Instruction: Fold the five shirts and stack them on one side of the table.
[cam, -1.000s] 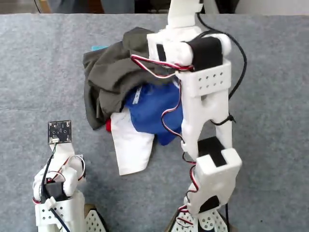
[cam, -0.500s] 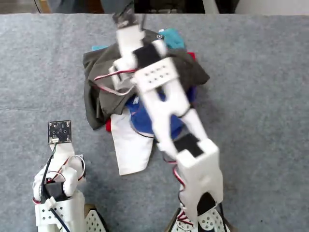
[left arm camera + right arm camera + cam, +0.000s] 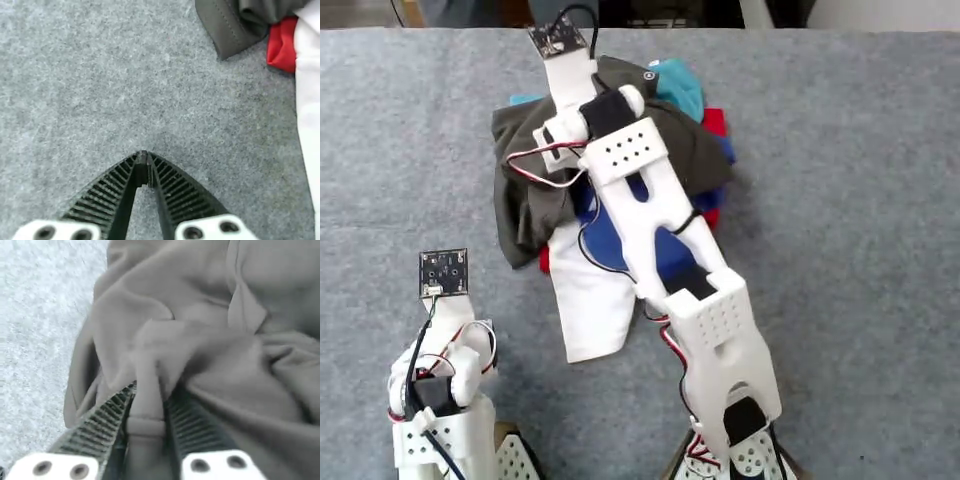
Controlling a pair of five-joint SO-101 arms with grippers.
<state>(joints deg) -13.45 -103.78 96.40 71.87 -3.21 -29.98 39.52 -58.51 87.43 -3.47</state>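
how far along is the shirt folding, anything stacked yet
Done: nothing; the grey shirt, blue shirt, white shirt, red shirt and teal shirt lie in one crumpled heap, none folded. In hand: the right claw is shut on a fold of the grey shirt; the left claw is shut over bare table beside the heap. Left: fold each shirt and stack them at one side.

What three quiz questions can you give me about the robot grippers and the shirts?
1. True or false: the left gripper holds a shirt.
2. Which shirt does the right gripper pinch? A red, B the grey shirt, C teal.
3. What colour shirt pokes out flat from under the pile?
Key: 1 false, it is shut over bare table. 2 B. 3 The white shirt.
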